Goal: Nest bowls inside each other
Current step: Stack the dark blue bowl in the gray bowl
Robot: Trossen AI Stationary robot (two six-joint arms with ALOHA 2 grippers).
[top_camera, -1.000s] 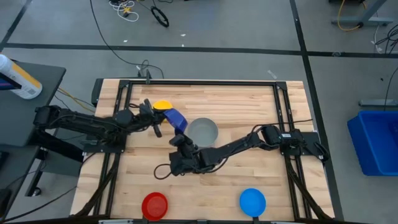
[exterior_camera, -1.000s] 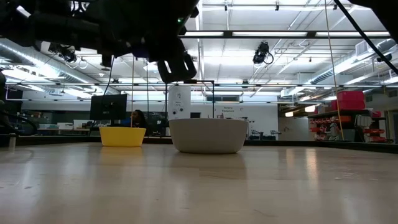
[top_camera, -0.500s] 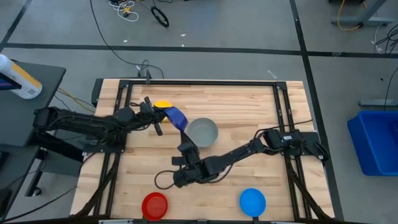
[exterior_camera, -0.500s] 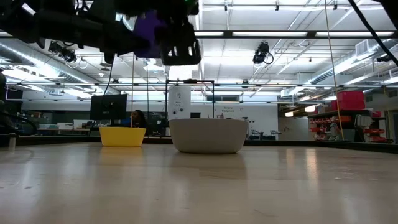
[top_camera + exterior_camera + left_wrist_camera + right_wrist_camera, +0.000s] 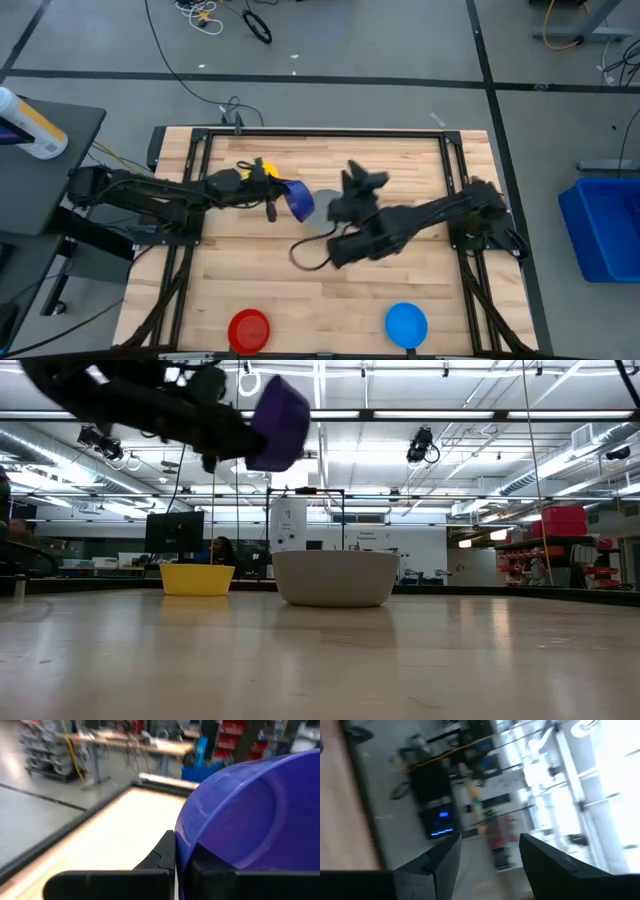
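Observation:
My left gripper [image 5: 273, 197] is shut on the dark blue bowl [image 5: 298, 201], which hangs tipped on edge high above the table [image 5: 278, 422], just left of the grey bowl [image 5: 320, 224]. The grey bowl [image 5: 335, 578] stands on its base at mid-table, partly hidden from above. The yellow bowl [image 5: 197, 579] stands behind the left arm [image 5: 262, 166]. My right gripper [image 5: 362, 182] is raised over the table beside the grey bowl, and its fingers [image 5: 445, 862] stand open with nothing between them. The red bowl [image 5: 249, 328] and the light blue bowl [image 5: 406, 323] sit near the front edge. My left gripper pinches the dark blue bowl's rim [image 5: 179, 851] between its two fingers, one on each side of the wall. The fingers come nearly level from the table's left. The bowl is lifted clear and tipped on its edge, its open inside toward the wrist camera.
A black frame [image 5: 320, 133] runs around the wooden table top. A blue bin [image 5: 605, 225] stands on the floor to the right. There is bare wood between the front bowls and mid-table.
My left gripper has carried the dark blue bowl toward the table's right, closer to the grey bowl, still lifted. My right gripper has risen from beside the dark blue bowl, swung toward the far right side past the grey bowl, and rolled.

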